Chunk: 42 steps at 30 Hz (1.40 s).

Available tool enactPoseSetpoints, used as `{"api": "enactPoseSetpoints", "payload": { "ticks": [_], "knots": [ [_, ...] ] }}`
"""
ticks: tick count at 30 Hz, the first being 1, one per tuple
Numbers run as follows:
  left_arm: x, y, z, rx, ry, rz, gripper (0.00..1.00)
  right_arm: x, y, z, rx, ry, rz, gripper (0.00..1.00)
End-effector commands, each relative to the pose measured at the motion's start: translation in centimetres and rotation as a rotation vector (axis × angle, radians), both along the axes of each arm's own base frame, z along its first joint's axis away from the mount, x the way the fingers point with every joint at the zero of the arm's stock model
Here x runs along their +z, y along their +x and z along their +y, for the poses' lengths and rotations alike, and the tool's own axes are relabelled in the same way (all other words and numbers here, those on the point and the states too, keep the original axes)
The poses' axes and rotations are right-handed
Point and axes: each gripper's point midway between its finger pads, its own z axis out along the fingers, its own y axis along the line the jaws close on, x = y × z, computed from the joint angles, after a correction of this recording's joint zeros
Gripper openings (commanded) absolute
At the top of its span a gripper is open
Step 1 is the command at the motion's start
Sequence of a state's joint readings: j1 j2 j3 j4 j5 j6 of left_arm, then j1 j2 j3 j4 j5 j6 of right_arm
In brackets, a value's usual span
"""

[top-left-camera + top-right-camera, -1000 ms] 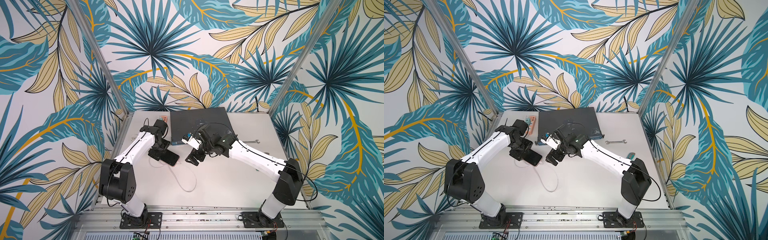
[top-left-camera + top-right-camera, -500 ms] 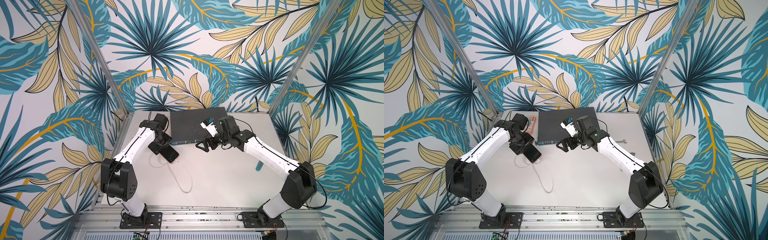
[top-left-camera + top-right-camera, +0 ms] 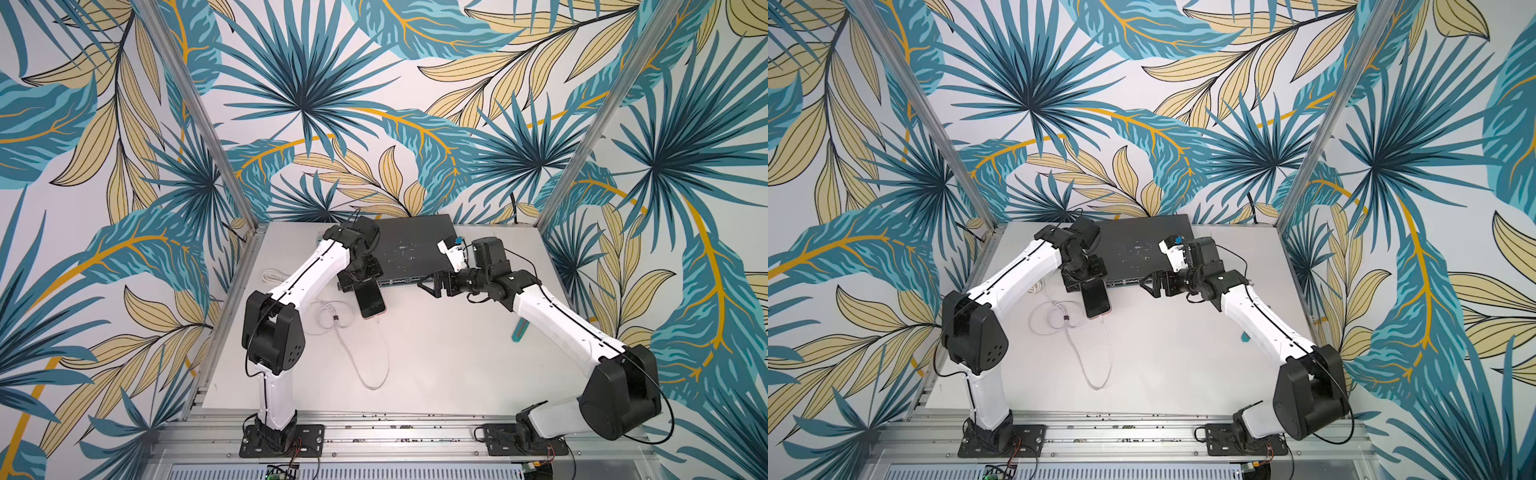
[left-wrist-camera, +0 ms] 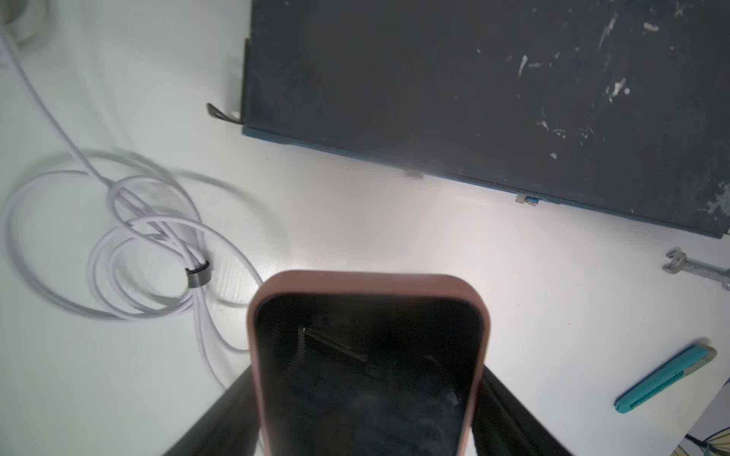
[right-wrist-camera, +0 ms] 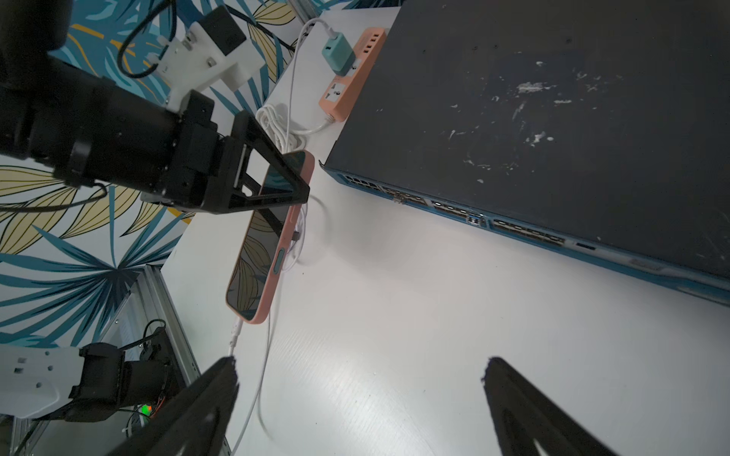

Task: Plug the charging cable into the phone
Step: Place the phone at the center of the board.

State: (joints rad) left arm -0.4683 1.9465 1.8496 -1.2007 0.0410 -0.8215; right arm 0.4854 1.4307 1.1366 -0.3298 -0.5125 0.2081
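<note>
The left hand pinches the phone by its two long edges near the top end, its black fingers pressed against the pinkish case. The glossy screen faces up and reflects the leaf wallpaper in the right wrist view. The phone seems to be raised a little off the table, just in front of the near corner of the dark grey network switch.

The white plug of the charging cable sits in the phone's free end. From there the thin cord swings toward the front of the table and loops back to a coil beside the phone, gathered by a small dark clip.

The right hand is spread wide and holds nothing. It hangs above bare table in front of the switch, apart from the phone.

Behind the left hand lie an orange power strip with a teal adapter and a thicker bundled cord. A teal utility knife and a wrench lie on the table's right side.
</note>
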Motion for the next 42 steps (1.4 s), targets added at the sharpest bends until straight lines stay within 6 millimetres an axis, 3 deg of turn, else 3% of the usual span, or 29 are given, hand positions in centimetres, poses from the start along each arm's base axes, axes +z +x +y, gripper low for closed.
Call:
{"api": "enactPoseSetpoints", "payload": {
  "ticks": [1,14,22,26,28,42],
  "knots": [
    [0.5,-0.5,-1.3,-0.121,0.04,0.006,0.0,-0.4,0.0,-1.4,-0.063,0.02,0.018,0.99],
    [-2.5,0.9,-8.1,-0.282,0.083,-0.004,0.0,-1.1,-0.3,-3.0,-0.09,0.03,0.042,1.0],
    [-4.7,1.1,-11.9,-0.325,0.056,0.015,0.0,-1.5,0.1,-5.1,-0.148,0.043,0.04,1.0],
    [-5.5,1.1,-13.1,-0.332,0.037,0.022,0.0,-2.1,-0.2,-6.3,-0.173,0.045,0.046,1.0],
    [-7.1,1.0,-13.6,-0.338,0.039,0.045,0.0,-2.5,-0.3,-6.8,-0.185,0.044,0.053,1.0],
    [-10.2,0.6,-15.6,-0.342,-0.003,0.098,0.0,-4.0,-1.6,-9.0,-0.236,0.038,0.074,1.0]
  ]
}}
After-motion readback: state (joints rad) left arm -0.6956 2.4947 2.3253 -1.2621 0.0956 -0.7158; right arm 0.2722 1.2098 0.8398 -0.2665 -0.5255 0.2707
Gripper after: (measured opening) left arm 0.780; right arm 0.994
